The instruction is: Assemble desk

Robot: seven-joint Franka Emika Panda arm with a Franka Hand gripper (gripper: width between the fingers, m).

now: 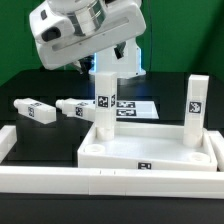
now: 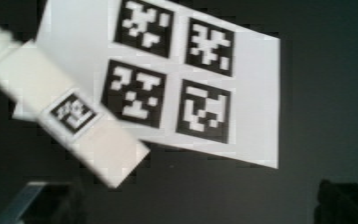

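The white tray-like tabletop (image 1: 150,152) lies at the front of the exterior view. Two white block legs stand upright on it, one at its far left corner (image 1: 104,98) and one at its far right corner (image 1: 196,104). Two more legs lie loose on the dark table toward the exterior view's left (image 1: 33,110) (image 1: 74,108). My gripper (image 1: 86,66) hangs high above the loose legs, touching nothing. In the wrist view a lying leg (image 2: 62,108) shows far below, partly over the marker board (image 2: 172,70). The gripper (image 2: 194,205) is open, with nothing between its dark fingertips (image 2: 41,202).
The marker board (image 1: 135,105) lies flat behind the tabletop. Long white border rails run along the front (image 1: 100,186) and the exterior view's left edge (image 1: 6,146). The arm's base stands at the back (image 1: 135,55).
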